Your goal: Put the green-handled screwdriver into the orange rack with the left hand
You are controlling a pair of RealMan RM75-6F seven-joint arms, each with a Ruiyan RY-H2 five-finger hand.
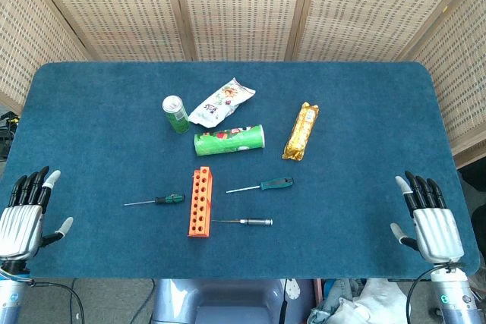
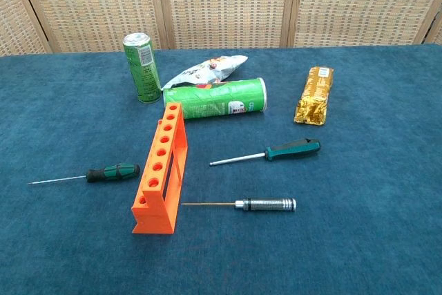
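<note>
The green-and-black-handled screwdriver (image 1: pixel 170 199) (image 2: pixel 112 172) lies flat just left of the orange rack (image 1: pixel 200 202) (image 2: pixel 161 167), shaft pointing left. The rack stands upright at table centre, its row of holes showing nothing in them. A teal-handled screwdriver (image 1: pixel 275 183) (image 2: pixel 293 149) lies to the rack's right. My left hand (image 1: pixel 26 214) hovers over the near-left table edge, fingers extended and apart, holding nothing, far from the screwdriver. My right hand (image 1: pixel 429 221) hovers open over the near-right edge. The chest view shows neither hand.
A metal-handled driver (image 1: pixel 257 221) (image 2: pixel 266 204) lies right of the rack's near end. Behind the rack are a lying green chip tube (image 1: pixel 229 140) (image 2: pixel 217 99), a green can (image 1: pixel 176 114) (image 2: pixel 141 67), a snack bag (image 1: pixel 222 102) and a gold packet (image 1: pixel 301 131). Wicker screens stand behind the table.
</note>
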